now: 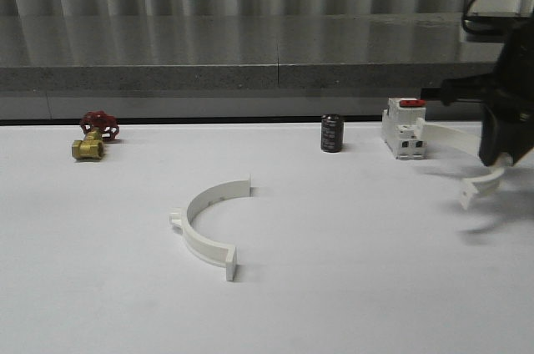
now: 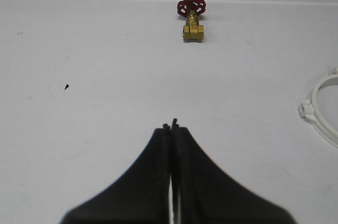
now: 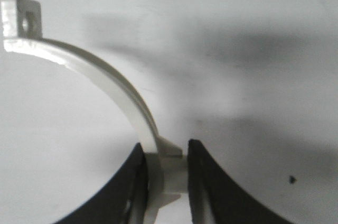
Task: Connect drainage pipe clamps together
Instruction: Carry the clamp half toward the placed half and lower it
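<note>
One white drainage pipe clamp (image 1: 205, 222) lies flat on the white table, left of centre, its edge also at the side of the left wrist view (image 2: 323, 110). The second drainage pipe clamp (image 1: 455, 139) hangs above the table at the far right, beside the circuit breaker. My right gripper (image 1: 499, 152) is shut on it. In the right wrist view the black fingers (image 3: 211, 182) pinch the band at its side tab (image 3: 168, 168), and the band curves away to a holed end flange (image 3: 22, 20). My left gripper (image 2: 170, 127) is shut on nothing, over bare table.
A white circuit breaker (image 1: 404, 128) with a red switch stands at the back right. A black cylinder (image 1: 332, 134) stands at the back centre. A brass valve with a red handwheel (image 1: 94, 136) lies at the back left, also ahead of the left gripper (image 2: 192, 20).
</note>
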